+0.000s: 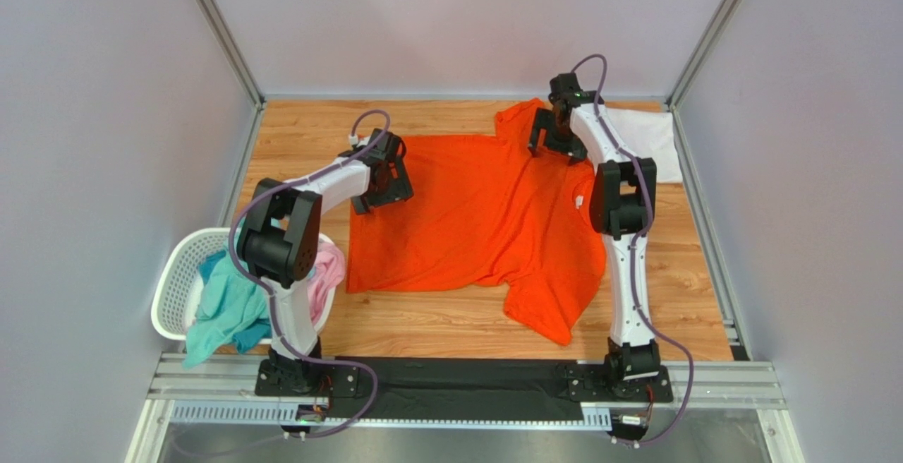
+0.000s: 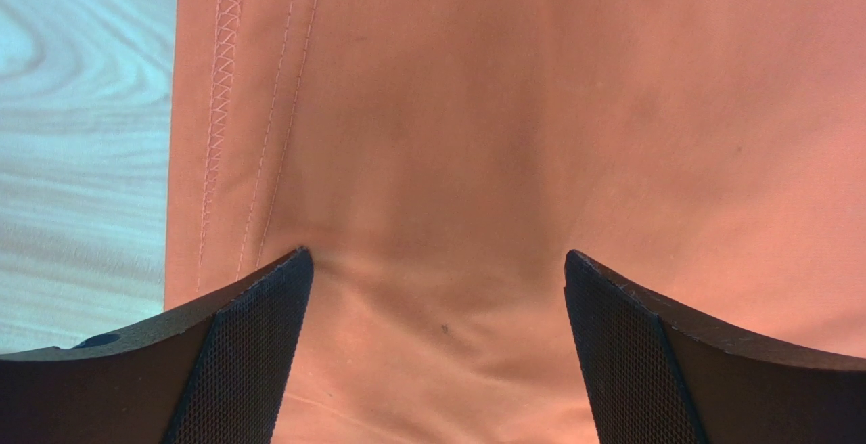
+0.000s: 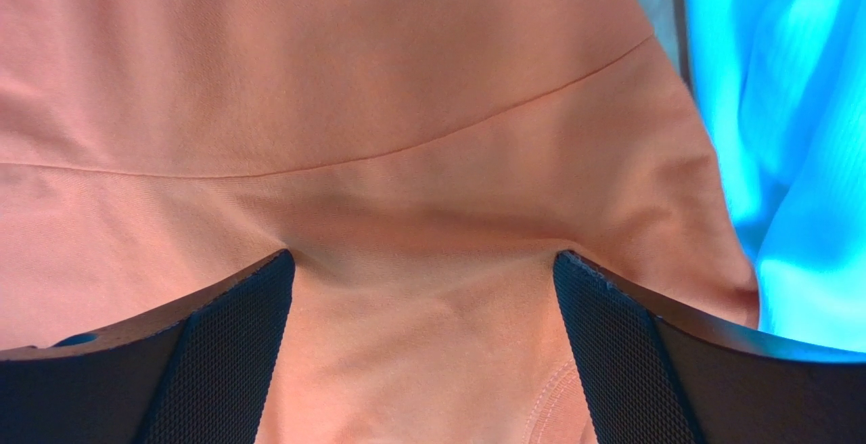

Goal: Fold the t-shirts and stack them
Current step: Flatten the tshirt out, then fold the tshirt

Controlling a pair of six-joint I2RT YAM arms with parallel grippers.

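Orange t-shirt (image 1: 477, 220) is spread flat on the table (image 1: 689, 294), left gripper (image 1: 384, 182) parked on its hem edge, fingers (image 2: 244, 363) wide apart with cloth between, right gripper (image 1: 556, 130) farther back at its sleeve, same deal, nothing pinched.

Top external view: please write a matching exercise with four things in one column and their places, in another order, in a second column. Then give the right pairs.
Things:
1. orange t-shirt
2. white t-shirt
3. teal t-shirt
4. laundry basket

Places:
A. far right corner of the table
B. near left, beside the left arm's base
C. spread out in the middle of the table
D. hanging over the basket's near rim

Pairs: 1-C, 2-A, 3-D, 4-B
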